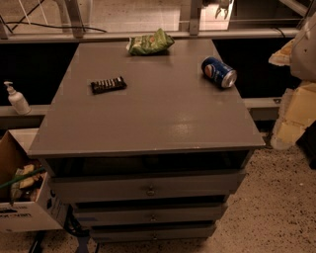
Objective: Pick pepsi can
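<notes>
pincer: (pixel 222 9) at right edge of the camera view, past the bench's right edge, partly cut off. Fully open. Well clear of the can; nothing visibly held.
pepsi can: (pixel 218 72) on its side on the bench (pixel 148 123), far-right area, close to the right edge. Nothing touching it.
can axis: diagonal, far-left to near-right; silver end faces near-right.
can vs pincer: can sits slightly farther from the camera and lower, to the left of the pincer, clear sideways offset.
arm: right arm, on the can's side.
neighbours: green snack bag (pixel 150 43) at far edge, left of the can, well apart. Flat black bar (pixel 108 85) further left, also well apart.
step: approach not begun, by my read.
next move needs: come down and to the left, jaws across the can's body, not along the axis.
risk: it's lying down, so a nudge could roll it off the right edge.
</notes>
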Robot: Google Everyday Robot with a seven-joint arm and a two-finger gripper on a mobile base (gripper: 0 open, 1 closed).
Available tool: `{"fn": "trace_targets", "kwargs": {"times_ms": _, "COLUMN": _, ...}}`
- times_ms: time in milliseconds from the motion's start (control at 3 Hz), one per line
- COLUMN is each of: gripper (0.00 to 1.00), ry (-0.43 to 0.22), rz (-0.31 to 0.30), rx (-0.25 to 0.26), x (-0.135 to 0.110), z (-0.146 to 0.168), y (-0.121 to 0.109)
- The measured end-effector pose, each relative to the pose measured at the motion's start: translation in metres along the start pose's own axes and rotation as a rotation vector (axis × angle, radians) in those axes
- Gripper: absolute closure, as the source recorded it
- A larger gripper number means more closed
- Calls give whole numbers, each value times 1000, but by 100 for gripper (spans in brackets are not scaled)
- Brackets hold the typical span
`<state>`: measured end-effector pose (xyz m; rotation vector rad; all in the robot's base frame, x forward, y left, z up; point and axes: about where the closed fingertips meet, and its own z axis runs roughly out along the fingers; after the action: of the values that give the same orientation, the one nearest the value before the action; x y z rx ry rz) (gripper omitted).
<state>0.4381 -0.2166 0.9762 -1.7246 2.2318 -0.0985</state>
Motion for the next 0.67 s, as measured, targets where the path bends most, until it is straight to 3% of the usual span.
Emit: {"fn": "trace_targets", "kwargs": {"times_ms": 667, "gripper": 0, "ry": -37, "rz": 19, "rx": 30, "x": 0, "z": 11, "y": -13}}
